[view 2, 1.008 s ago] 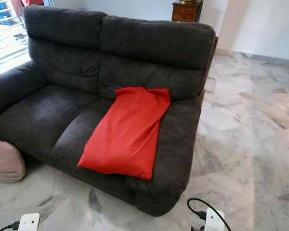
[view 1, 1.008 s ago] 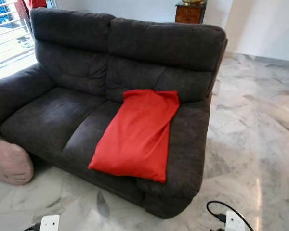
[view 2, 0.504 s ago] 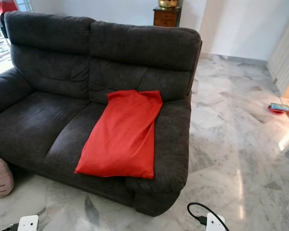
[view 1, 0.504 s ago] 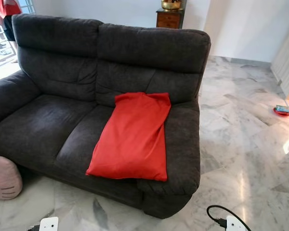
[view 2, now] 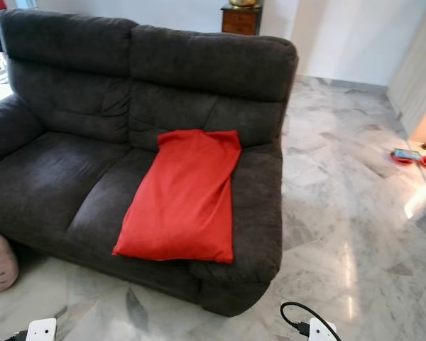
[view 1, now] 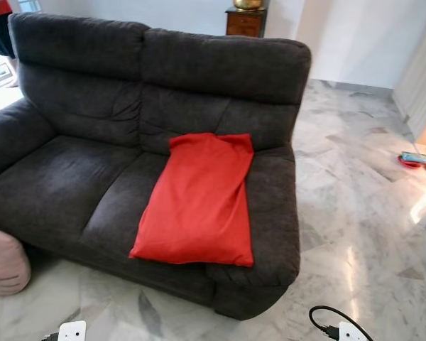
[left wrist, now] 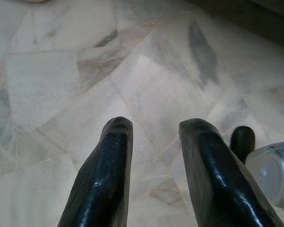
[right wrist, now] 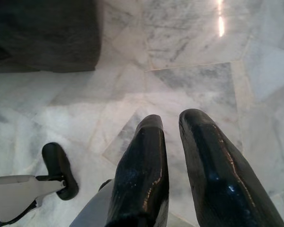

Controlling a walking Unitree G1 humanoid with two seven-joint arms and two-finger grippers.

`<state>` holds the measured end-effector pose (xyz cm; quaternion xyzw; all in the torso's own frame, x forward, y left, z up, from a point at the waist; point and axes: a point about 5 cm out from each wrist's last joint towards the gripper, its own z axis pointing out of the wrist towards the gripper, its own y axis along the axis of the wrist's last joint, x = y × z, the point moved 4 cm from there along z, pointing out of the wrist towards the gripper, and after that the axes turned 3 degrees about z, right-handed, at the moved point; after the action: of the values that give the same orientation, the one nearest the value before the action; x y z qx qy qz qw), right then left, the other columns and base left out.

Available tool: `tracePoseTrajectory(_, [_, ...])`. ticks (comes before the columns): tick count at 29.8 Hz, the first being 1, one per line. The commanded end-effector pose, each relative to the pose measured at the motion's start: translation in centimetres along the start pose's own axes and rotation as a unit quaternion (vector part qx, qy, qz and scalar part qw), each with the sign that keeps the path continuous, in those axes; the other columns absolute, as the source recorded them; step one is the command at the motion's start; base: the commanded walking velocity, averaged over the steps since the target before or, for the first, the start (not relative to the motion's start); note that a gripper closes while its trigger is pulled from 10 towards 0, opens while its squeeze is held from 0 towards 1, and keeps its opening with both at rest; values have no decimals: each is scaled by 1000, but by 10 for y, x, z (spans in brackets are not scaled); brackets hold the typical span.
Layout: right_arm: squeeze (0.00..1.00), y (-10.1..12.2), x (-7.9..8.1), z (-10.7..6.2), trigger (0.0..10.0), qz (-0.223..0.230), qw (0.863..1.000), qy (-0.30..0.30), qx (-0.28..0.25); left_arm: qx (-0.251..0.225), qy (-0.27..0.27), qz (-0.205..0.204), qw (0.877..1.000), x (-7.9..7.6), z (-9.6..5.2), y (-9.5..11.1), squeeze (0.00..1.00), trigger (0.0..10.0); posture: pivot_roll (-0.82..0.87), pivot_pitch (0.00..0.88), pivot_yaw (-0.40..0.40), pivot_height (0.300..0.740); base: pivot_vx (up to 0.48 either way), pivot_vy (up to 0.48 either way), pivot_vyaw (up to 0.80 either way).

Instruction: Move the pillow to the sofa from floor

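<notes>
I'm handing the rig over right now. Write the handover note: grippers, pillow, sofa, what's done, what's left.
Left gripper: open, empty, hanging over the marble floor.
Right gripper: fingers nearly together, empty, also over the floor.
Red pillow: lying flat on the dark grey sofa, on the right-hand seat cushion, top end against the backrest.
Done: pillow is on the sofa, released.
Left: nothing apparent. A pink cushion sits on the floor by the sofa's left end.

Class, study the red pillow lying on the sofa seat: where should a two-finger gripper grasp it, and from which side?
Probably the front edge of the red pillow, approached from the open floor side. That edge overhangs the dark sofa seat slightly, so fingers could pinch above and below the flat, limp fabric.
</notes>
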<state>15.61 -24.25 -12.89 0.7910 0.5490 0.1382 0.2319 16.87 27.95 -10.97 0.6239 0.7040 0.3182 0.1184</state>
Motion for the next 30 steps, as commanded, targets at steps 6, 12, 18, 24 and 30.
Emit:
tracePoseTrajectory(6, [0, 1, -3, 0, 10000, -2, 1000, -1, 2, 11, -2, -5, 1000, -1, -1, -5, 0, 10000, 114, 0, -13, 740, 0, 480, 0])
tracePoseTrajectory(12, [0, 2, -2, 0, 10000, -7, 1000, 1, 2, 10, -6, -2, 1000, -3, -1, -5, 0, 10000, 113, 0, -15, 740, 0, 480, 0])
tracePoseTrajectory(18, [0, 2, 0, 0, 10000, -8, 1000, 3, 3, 10, -7, 0, 1000, -4, 0, -4, 0, 10000, 113, 0, -15, 740, 0, 480, 0])
tracePoseTrajectory(24, [0, 2, 3, 1, 10000, -9, 1000, 6, 3, 9, -9, 2, 1000, -5, 0, -3, 0, 10000, 116, 0, -13, 740, 0, 480, 0])
tracePoseTrajectory(30, [0, 2, 3, 1, 10000, -6, 1000, 6, 3, 7, -9, 3, 1000, -5, 0, -2, 0, 10000, 116, 0, -9, 740, 0, 480, 0])
